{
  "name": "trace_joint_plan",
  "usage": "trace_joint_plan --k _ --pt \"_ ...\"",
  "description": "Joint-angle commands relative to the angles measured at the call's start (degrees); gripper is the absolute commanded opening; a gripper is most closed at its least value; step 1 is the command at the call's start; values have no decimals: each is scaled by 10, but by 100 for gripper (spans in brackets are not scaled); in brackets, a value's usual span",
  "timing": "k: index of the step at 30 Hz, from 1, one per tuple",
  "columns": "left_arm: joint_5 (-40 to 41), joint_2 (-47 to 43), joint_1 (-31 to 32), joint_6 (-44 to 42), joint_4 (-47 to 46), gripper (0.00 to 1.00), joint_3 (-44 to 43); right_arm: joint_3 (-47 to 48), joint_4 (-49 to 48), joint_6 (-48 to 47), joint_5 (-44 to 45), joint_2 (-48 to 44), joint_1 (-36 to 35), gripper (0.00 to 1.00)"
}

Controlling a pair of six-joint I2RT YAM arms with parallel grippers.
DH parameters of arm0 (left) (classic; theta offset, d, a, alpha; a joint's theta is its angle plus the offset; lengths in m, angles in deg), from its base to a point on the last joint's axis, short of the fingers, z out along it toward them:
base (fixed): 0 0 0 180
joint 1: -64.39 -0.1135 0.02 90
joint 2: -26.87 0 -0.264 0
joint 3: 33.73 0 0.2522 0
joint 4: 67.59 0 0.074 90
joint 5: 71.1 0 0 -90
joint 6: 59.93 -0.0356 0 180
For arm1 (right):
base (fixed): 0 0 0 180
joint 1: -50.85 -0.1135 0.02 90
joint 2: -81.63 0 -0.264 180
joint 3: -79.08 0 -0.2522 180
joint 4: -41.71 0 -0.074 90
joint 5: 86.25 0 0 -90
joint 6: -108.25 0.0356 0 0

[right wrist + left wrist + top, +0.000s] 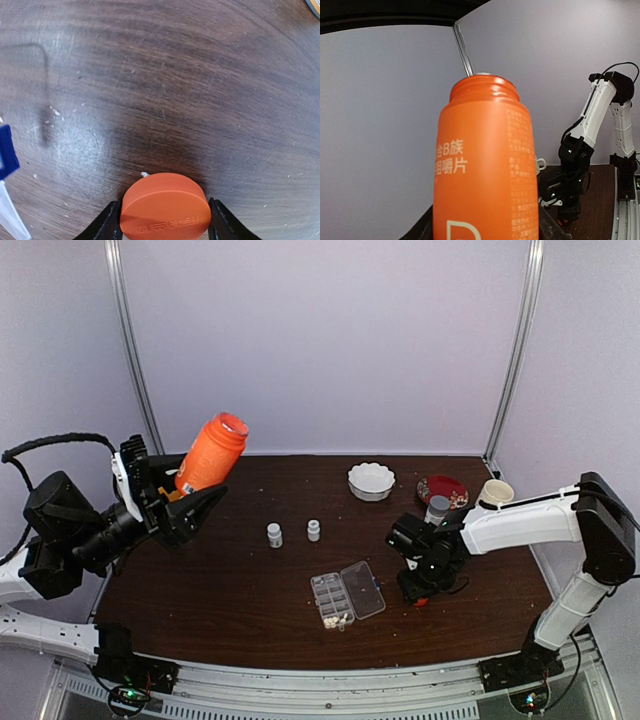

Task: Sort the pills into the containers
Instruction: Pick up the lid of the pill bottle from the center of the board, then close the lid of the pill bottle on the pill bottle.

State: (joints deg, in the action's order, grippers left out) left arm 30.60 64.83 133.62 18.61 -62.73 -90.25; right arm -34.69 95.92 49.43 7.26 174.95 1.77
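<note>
My left gripper is shut on an open orange bottle, held tilted high above the table's left side. The bottle fills the left wrist view, and the fingers show only at its lower edges. My right gripper is low at the table, right of the clear organiser box, and its fingers press both sides of an orange cap. The box lies open, with pale pills in its near cells. The blue latch on its lid shows at the left edge of the right wrist view.
Two tiny white bottles stand mid-table. A white scalloped bowl, a red plate, a grey cup and a cream mug sit at the back right. Pale crumbs dot the wood.
</note>
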Motion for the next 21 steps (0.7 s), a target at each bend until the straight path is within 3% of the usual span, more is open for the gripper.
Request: trace_joint_plan --k 1,11,15,21 --pt "1 0 2 5 -25 0 -4 19 0 -1 12 -7 2 54" --pt "-17 51 3 36 -56 0 9 55 -12 -26 11 -159 -2 52" --pt "-40 73 2 97 -140 0 46 67 -24 -33 7 -227 -1 51" --pt "-105 104 -22 172 -167 0 64 53 -116 -61 -95 -314 -1 47"
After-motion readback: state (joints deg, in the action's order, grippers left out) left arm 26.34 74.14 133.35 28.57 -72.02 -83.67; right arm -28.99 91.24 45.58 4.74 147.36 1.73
